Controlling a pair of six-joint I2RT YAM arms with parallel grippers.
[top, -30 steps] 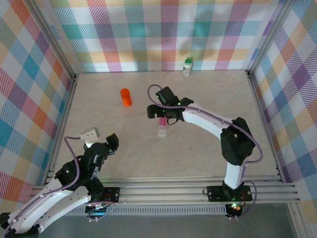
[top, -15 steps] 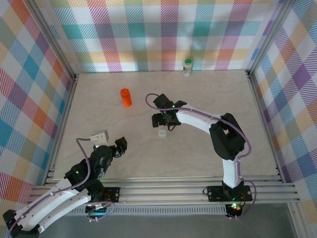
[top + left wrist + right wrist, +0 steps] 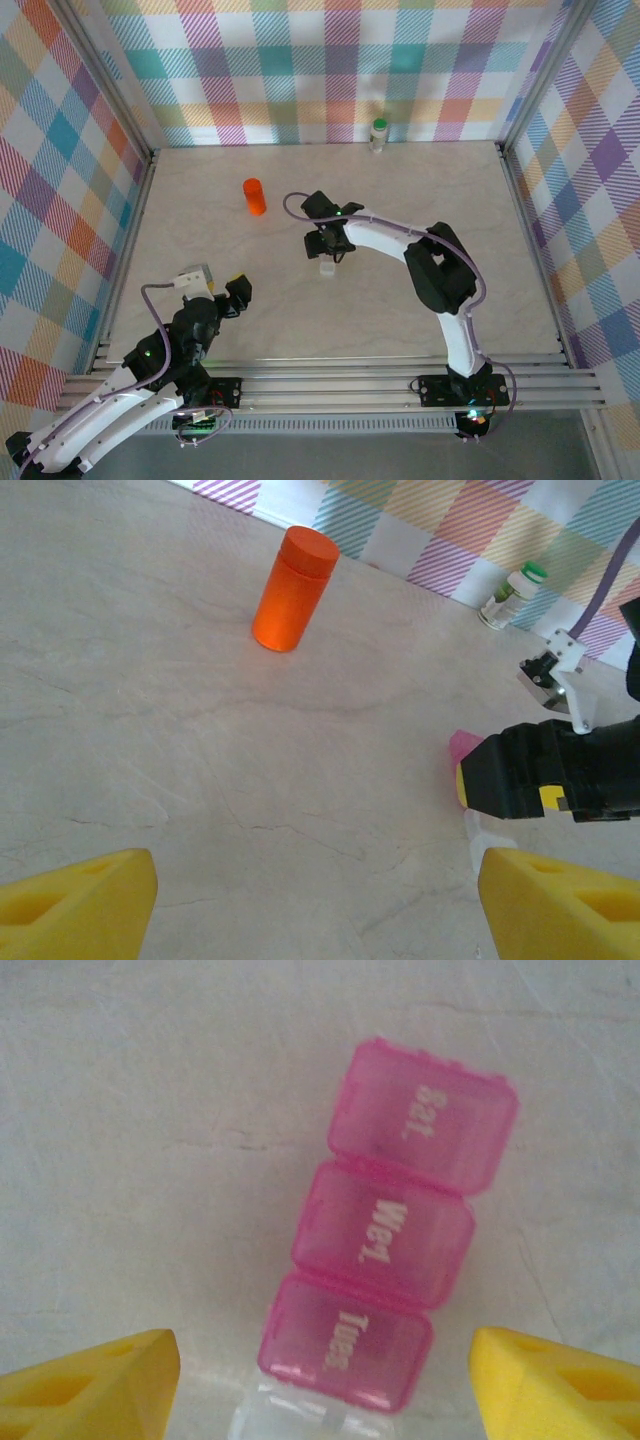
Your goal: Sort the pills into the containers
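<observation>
surroundings: plaid cloth walls [image 3: 300, 60] box the bench [image 3: 520, 240] in on three sides, and ribbed metal rails [image 3: 330, 383] run along the near edge where both arms are bolted
in the way: from the top camera the right arm's black wrist [image 3: 322, 208] sits right over the pink pill box [image 3: 385, 1230], so just its clear near end pokes out there
where the box is: flat on the bench around the middle, on the near side and a bit right of the orange vial [image 3: 254, 196], well apart from it
box looks: see-through pink strip with three snap-lid cells in a row, marked Sat, Wed, Tues in white, plus a colourless cell at the Tues end. Can't tell if anything's inside
right pincer [image 3: 322, 1385]: hangs over the box with yellow fingers [image 3: 90, 1385] spread wide either side of the Tues end, a gap on both sides, so it's open and not touching
left pincer [image 3: 318, 905]: high at the near left, open wide with just bare bench between the tips, facing the vial and the box
orange vial: upright, a smooth bright plastic cylinder with a same-colour lid
white bottle [image 3: 378, 134]: small, round green cap, upright just in front of the back wall
bench surface: pale, matte, stone-look with faint veins
</observation>
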